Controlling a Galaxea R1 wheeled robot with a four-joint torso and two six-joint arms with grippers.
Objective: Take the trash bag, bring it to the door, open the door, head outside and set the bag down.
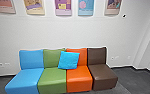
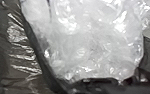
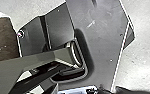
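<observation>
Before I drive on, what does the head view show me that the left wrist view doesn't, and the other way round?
Head view: four seats side by side, a blue seat, green seat, orange seat and brown seat; a bright blue cushion against the green and orange backs; posters on the pale wall; dark floor.

Left wrist view: the dark, shiny trash bag with crumpled clear plastic.

Shared: nothing I can match with certainty.

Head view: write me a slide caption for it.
Bright blue cushion on a four-colour row of seats beneath posters on a white wall.
</observation>
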